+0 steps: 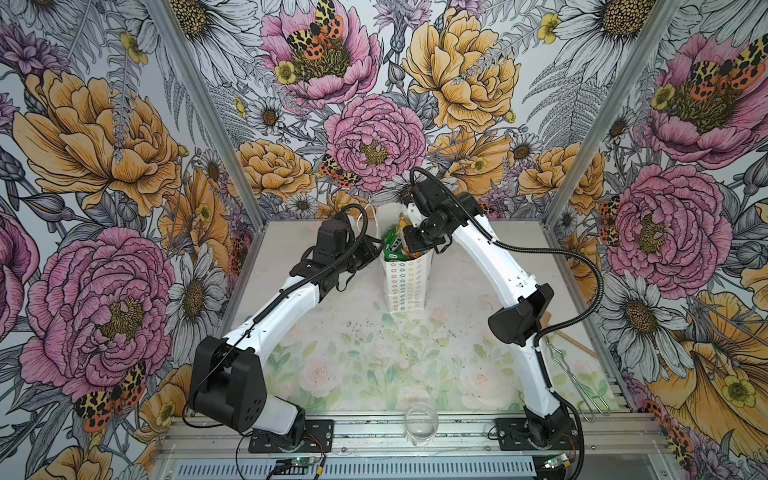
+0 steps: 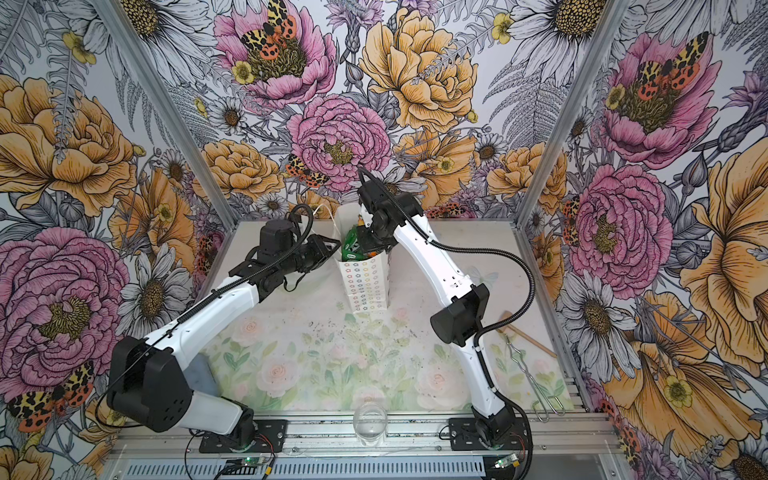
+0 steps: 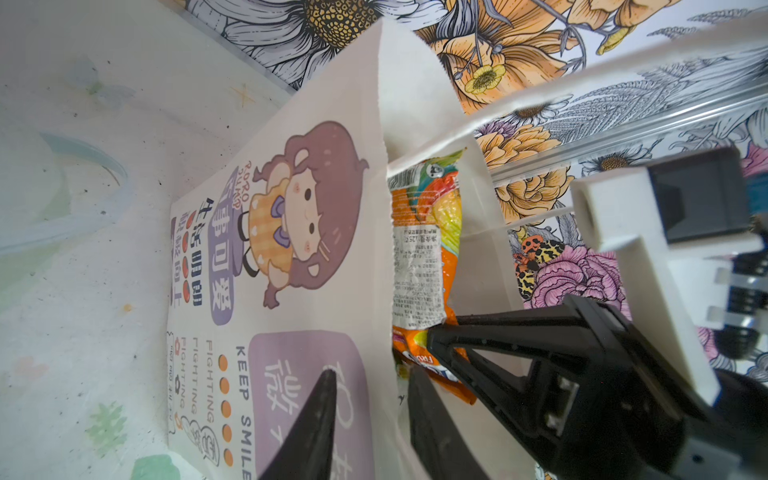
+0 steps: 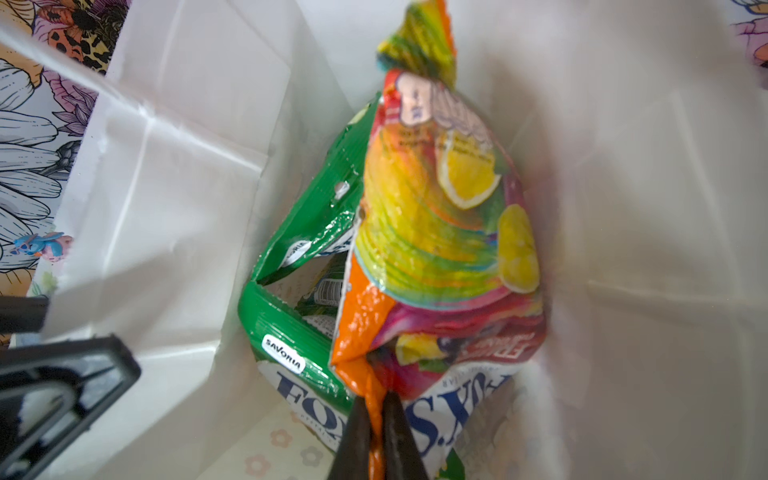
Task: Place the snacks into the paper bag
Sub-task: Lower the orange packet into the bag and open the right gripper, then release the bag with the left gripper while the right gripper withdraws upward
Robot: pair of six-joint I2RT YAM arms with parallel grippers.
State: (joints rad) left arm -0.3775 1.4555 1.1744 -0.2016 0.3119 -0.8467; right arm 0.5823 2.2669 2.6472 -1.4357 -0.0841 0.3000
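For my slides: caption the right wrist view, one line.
Right gripper pinches the orange seam of a rainbow FOX'S fruit packet inside the white paper bag, beside a green FOX'S packet.

paper bag: showing matt, creased white paper; snack packets: gleaming as glossy, crinkled plastic; glass: looking clear, smooth.
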